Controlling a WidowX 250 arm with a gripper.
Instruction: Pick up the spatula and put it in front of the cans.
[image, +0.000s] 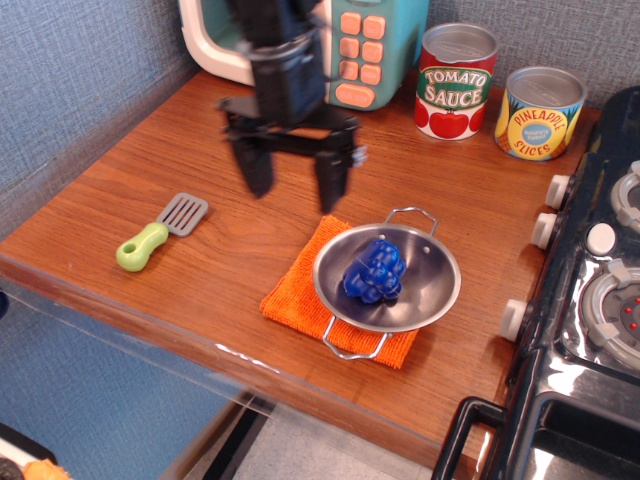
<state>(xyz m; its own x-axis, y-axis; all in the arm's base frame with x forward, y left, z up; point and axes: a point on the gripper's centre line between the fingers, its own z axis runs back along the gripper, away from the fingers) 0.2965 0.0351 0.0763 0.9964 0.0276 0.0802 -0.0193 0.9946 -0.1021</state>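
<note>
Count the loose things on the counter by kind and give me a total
Cans: 2
Spatula: 1
Bowl: 1
Orange cloth: 1
Blue toy in the bowl: 1
Total: 6
</note>
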